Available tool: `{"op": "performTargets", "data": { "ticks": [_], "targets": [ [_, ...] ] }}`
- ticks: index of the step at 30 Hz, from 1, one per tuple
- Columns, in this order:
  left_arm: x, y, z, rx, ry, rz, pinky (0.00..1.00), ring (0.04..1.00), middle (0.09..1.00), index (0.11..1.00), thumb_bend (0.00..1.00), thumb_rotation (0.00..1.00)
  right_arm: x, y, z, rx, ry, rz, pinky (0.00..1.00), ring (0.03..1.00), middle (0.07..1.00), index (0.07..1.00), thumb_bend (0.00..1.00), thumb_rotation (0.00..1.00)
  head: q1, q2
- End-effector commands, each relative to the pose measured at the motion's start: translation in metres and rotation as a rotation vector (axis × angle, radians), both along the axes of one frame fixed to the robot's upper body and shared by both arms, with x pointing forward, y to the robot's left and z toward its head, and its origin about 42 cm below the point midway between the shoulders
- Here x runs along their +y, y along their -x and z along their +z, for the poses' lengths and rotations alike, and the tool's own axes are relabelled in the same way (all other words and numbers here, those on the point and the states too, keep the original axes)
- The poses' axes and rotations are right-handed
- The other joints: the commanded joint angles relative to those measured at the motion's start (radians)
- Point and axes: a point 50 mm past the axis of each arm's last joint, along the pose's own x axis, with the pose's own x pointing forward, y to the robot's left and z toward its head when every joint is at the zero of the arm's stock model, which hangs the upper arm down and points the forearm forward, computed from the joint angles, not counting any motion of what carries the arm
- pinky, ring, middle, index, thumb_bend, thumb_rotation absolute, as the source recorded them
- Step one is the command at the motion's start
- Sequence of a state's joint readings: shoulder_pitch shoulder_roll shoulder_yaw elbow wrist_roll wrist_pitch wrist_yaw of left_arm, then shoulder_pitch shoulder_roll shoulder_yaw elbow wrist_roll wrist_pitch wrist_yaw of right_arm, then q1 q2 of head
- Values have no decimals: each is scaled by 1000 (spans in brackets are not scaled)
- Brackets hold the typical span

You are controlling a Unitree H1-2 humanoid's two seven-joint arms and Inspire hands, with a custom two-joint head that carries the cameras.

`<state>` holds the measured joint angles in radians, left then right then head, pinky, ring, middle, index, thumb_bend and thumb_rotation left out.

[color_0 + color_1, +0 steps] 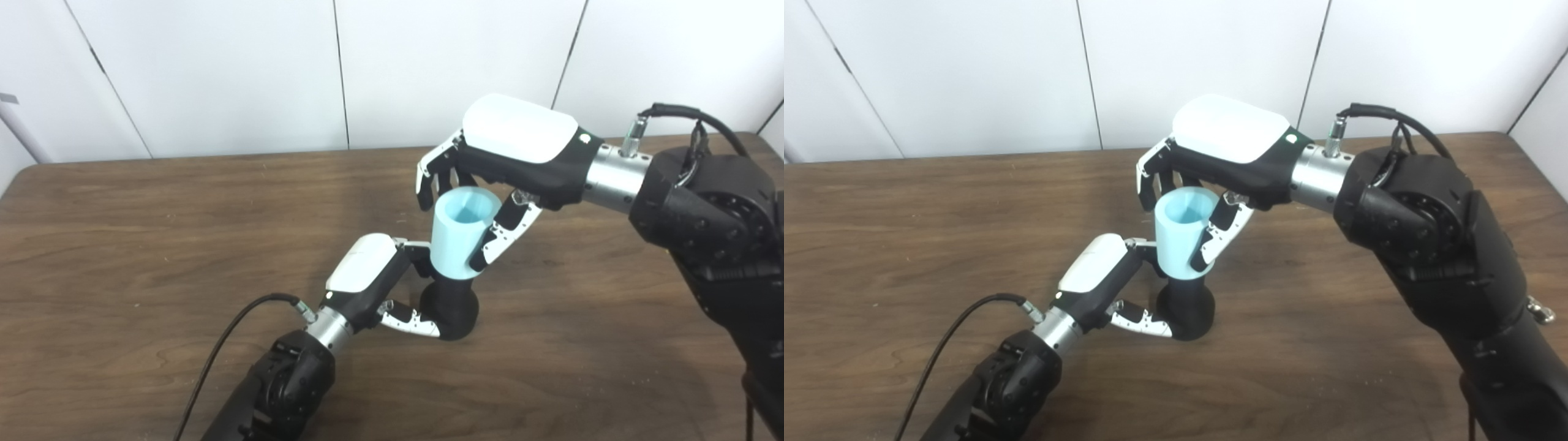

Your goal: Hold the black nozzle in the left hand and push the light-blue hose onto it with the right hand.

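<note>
A black nozzle (pixel 454 309) stands upright on the wooden table (pixel 153 245), wide base down. My left hand (pixel 373 278) is shut on it, thumb in front of the base and fingers behind the neck. A short light-blue hose (pixel 460 236), open end up, sits over the nozzle's top and hides its tip. My right hand (pixel 490 165) reaches in from the right above it and is shut on the hose, thumb on the near right side and fingers (pixel 1150 177) curled past the far rim.
A black cable (pixel 226 343) runs from the left wrist over the table toward the front edge. The bulky right forearm (pixel 704 214) covers the table's right side. White wall panels (pixel 245 73) stand behind the far edge.
</note>
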<state>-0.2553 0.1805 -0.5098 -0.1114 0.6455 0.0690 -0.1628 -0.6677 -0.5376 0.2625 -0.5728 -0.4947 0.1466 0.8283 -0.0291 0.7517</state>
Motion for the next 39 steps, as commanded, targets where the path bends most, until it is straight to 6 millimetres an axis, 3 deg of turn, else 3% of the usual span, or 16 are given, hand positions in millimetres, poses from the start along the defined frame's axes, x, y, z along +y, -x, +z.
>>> {"op": "performTargets", "data": {
  "ticks": [1, 21, 39],
  "targets": [
    [14, 8, -31, 121, -138, 18, 793, 575, 500, 473, 524, 0, -1, 4, 18, -83, 5, 9, 207, 339, 452, 539, 508, 0, -1, 1],
    [13, 9, -31, 117, -137, 18, 794, 576, 499, 474, 524, 0, 1, 4, 13, -168, 20, 31, 204, 331, 444, 534, 508, 0, -1, 1],
    [15, 7, -30, 119, -140, 13, 788, 576, 498, 474, 524, 0, -8, -6, -13, -128, -27, 25, 184, 329, 443, 536, 508, 0, 4, 4]
  ]
}}
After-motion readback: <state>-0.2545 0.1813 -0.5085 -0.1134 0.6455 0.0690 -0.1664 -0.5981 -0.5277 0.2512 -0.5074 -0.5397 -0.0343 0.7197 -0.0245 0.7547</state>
